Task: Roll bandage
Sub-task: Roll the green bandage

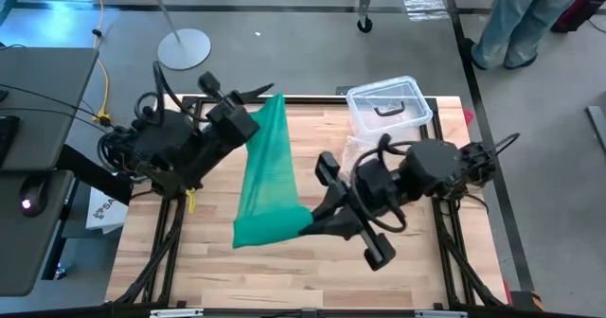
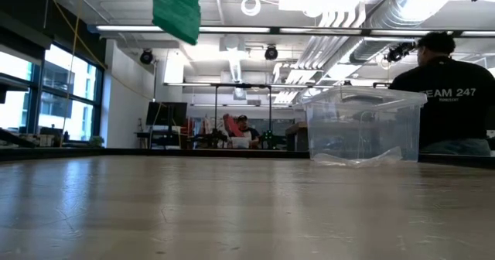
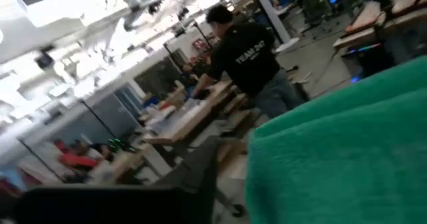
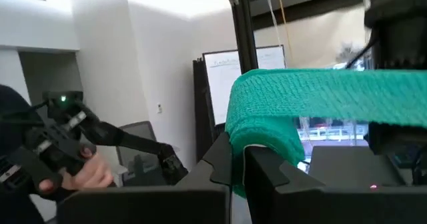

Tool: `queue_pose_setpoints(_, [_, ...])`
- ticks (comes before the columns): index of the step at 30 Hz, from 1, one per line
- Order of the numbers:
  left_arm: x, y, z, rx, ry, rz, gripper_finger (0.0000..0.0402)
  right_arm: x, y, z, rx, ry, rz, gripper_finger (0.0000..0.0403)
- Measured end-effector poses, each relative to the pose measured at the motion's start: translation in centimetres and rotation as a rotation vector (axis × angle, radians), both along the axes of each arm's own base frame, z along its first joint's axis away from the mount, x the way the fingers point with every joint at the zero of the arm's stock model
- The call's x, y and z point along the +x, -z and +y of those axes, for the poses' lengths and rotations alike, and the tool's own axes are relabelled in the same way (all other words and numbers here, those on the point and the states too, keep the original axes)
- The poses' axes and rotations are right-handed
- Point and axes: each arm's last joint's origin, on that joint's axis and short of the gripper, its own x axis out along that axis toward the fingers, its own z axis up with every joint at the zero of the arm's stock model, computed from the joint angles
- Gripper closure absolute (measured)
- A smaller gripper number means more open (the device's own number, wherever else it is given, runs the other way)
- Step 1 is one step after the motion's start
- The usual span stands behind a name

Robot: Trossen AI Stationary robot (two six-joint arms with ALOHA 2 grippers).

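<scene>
The green bandage spans the air high over the table as a flat strip, from my left gripper near the far edge to my right gripper near the table's middle. The low view catches only a piece of it at the top. In the left wrist view the green strip fills the picture's right. In the right wrist view the strip runs from my right gripper, which is shut on its wound end, toward the left arm. My right gripper is shut on the bandage's near end, where the fabric lies wound in several layers about the fingertips. The fingers come roughly level from the table's right side. The bandage is lifted clear of the table and runs straight away from the hold toward the left arm.
A clear plastic box with a black handle stands at the table's far right, with a crinkly clear bag beside it. A person stands beyond the far edge. Bare wood lies along the near side.
</scene>
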Motion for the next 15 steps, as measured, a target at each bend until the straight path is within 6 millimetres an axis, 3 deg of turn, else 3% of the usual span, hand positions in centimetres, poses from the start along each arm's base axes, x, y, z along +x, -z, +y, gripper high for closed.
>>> queue_pose_setpoints(8, [-1.8, 1.7, 0.7, -0.207, 0.142, -0.033, 0.02, -2.4, -1.4, 0.2, -0.066, 0.172, -0.064, 0.0396])
queue_pose_setpoints(15, [-4.8, 2.5, 1.2, -0.369, 0.19, -0.015, 0.0177, -5.2, -2.8, -0.6, -0.073, 0.383, -0.033, 0.0396])
